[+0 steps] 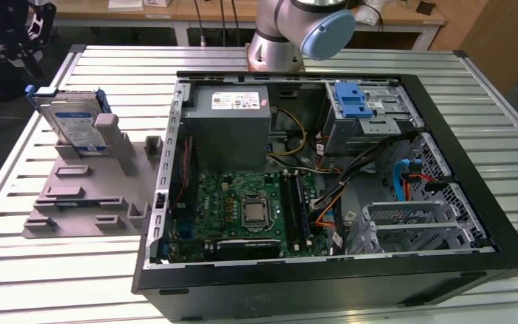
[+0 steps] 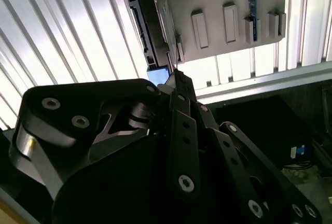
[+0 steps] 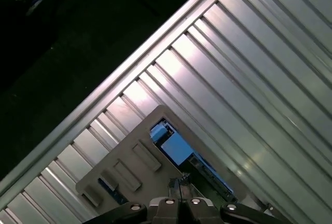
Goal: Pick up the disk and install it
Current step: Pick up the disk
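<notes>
Disk (image 1: 68, 125) stands on edge in grey holder (image 1: 88, 196), left-centre of exterior view, just beside open computer case (image 1: 331, 290). Gripper (image 1: 27, 59) in upper-left corner, apart from disk. In second wrist view, fingers (image 2: 181, 125) pressed together, grasping nothing.

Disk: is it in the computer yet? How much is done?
Nothing is done yet: the disk stands upright in the grey holder, outside the computer case. In hand: the gripper hovers above the disk, not gripping it. Left: picking it up and installing it.
</notes>
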Tool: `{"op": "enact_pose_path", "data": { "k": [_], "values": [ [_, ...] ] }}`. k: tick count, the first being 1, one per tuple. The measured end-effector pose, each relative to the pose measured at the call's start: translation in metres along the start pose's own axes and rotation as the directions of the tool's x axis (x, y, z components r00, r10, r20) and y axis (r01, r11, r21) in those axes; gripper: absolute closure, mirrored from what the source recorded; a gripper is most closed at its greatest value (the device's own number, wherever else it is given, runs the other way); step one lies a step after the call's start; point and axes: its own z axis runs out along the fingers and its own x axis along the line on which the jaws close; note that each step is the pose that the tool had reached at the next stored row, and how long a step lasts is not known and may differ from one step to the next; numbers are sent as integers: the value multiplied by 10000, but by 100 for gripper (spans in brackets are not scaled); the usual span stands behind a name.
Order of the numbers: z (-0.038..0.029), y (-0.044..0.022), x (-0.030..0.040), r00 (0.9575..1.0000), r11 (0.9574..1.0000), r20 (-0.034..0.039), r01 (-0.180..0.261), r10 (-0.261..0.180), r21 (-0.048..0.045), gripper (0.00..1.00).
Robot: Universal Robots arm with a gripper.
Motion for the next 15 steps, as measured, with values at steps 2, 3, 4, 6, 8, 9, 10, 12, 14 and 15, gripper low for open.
{"op": "enact_pose_path", "data": {
  "k": [2, 3, 4, 6, 8, 9, 10, 12, 14, 15],
  "values": [
    [6, -1, 0, 9994, 9994, 0, 340, -340, -7, 89],
    [9, -1, 0, 9987, 9987, -5, 517, -517, -12, 89],
    [11, -1, 0, 9976, 9976, -10, 697, -697, -16, 89],
    [16, -1, 1, 9943, 9943, -20, 1066, -1066, -25, 89],
    [20, -1, 1, 9898, 9898, -31, 1428, -1428, -33, 89],
    [21, -1, 1, 9870, 9870, -36, 1606, -1607, -37, 89],
    [23, -1, 1, 9840, 9840, -40, 1782, -1782, -41, 89],
    [26, -1, 1, 9767, 9767, -49, 2146, -2146, -50, 89],
    [28, -1, 1, 9683, 9683, -57, 2496, -2496, -58, 89],
    [29, -1, 1, 9637, 9637, -61, 2669, -2669, -63, 89]
  ]
}}
